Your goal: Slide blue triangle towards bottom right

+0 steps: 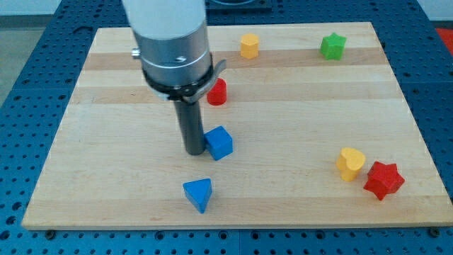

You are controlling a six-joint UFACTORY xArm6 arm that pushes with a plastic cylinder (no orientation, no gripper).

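Observation:
The blue triangle (198, 193) lies near the bottom edge of the wooden board (297, 120), left of centre. My tip (194, 151) stands on the board above it in the view, a short gap away. The tip is right beside the left side of a blue cube (220, 142); I cannot tell whether they touch. The arm's grey body hides part of the board above the tip.
A red block (218, 92) sits above the blue cube, partly behind the arm. A yellow hexagon (249, 45) and a green star (332, 46) are near the top edge. A yellow heart (350, 163) and a red star (383, 179) sit at the bottom right.

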